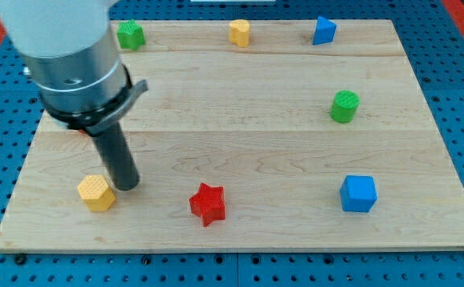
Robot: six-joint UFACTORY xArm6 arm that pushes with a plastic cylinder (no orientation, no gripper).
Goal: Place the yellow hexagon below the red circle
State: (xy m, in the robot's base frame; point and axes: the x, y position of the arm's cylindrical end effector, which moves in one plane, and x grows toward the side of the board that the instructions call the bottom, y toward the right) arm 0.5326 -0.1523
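Observation:
The yellow hexagon (96,192) lies near the board's bottom left corner. My tip (126,186) rests on the board just to the hexagon's right, touching it or nearly so. A small sliver of red (83,132) shows above the hexagon, to the left of the rod and under the arm's body. Most of that red block is hidden, so I cannot make out its shape.
A red star (208,204) lies right of my tip near the bottom edge. A blue cube (358,194) is at the bottom right and a green cylinder (344,106) at mid right. Along the top edge are a green block (130,35), a yellow block (239,33) and a blue block (324,30).

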